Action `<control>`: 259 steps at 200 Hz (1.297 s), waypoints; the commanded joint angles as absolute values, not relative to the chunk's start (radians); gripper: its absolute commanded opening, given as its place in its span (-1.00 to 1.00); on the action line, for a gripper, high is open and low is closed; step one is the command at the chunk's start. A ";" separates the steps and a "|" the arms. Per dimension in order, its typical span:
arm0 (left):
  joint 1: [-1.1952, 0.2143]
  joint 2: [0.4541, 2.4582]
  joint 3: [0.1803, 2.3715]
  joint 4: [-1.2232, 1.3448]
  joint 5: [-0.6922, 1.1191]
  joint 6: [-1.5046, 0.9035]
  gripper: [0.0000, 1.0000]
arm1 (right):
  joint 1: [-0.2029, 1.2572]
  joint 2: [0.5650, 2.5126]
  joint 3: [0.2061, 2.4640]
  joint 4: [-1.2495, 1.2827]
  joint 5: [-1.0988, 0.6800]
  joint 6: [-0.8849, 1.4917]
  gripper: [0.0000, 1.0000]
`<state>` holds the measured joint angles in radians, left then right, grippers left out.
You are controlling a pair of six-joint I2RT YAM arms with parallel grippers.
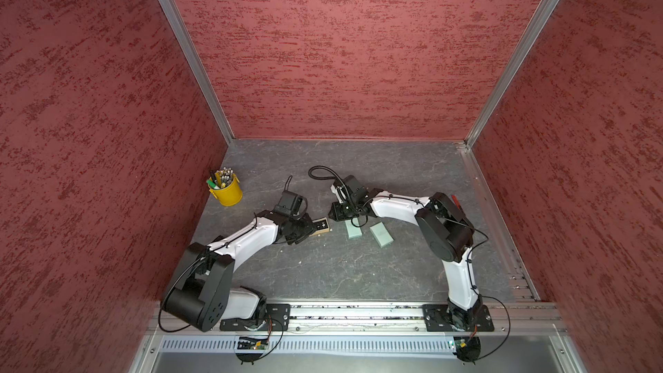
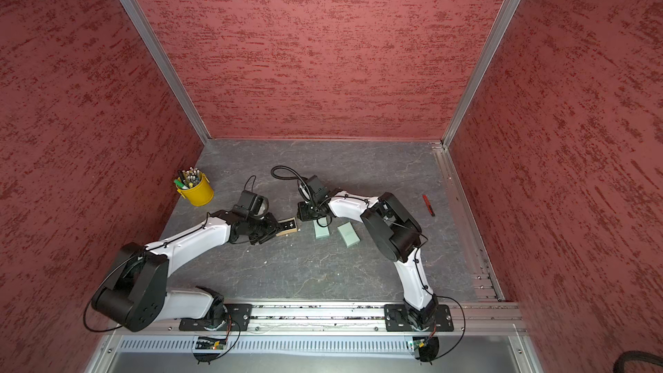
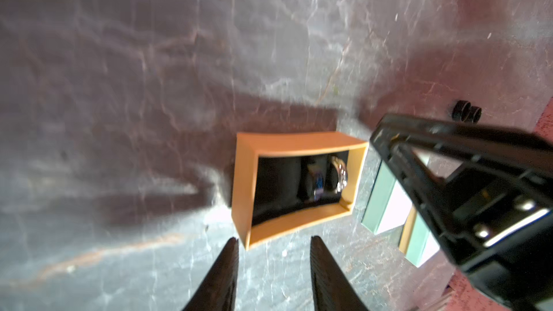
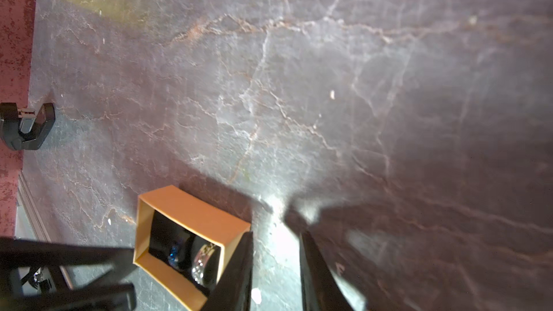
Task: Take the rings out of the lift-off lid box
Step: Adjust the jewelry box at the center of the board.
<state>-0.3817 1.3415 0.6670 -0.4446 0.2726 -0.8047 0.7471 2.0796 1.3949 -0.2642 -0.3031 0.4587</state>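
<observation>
Rings [image 3: 342,179], two visible, upright in black lining of open tan box [image 3: 244,181] mid-table. Nearest base, two mint-green boxes [image 1: 381,235] flat to its right. Left gripper [image 3: 273,239] just short of box, jaws apart, empty. Right gripper [image 4: 276,234] just beyond box, jaws apart, empty. Farthest, yellow bucket [image 1: 226,191].

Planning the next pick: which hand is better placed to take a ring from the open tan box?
Probably right: the rings sit at the box end beside the right hand; the left hand faces the opposite end.
</observation>
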 commanded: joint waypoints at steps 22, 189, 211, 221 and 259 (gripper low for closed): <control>-0.351 1.277 0.712 -0.532 0.260 -0.783 -0.08 | 0.748 1.965 1.371 -0.301 -0.299 0.440 -0.42; -0.249 1.564 0.823 -0.433 0.372 -0.633 -0.45 | 0.825 2.041 1.325 -0.282 -0.300 0.435 -0.58; -0.263 1.541 0.779 -0.421 0.377 -0.652 -0.47 | 0.809 2.058 1.372 -0.303 -0.285 0.410 -0.57; -0.273 1.524 0.761 -0.416 0.376 -0.665 -0.46 | 0.804 2.072 1.402 -0.320 -0.277 0.397 -0.57; -0.315 1.441 0.711 -0.456 0.328 -0.705 -0.45 | 0.800 2.082 1.474 -0.399 -0.275 0.357 -0.57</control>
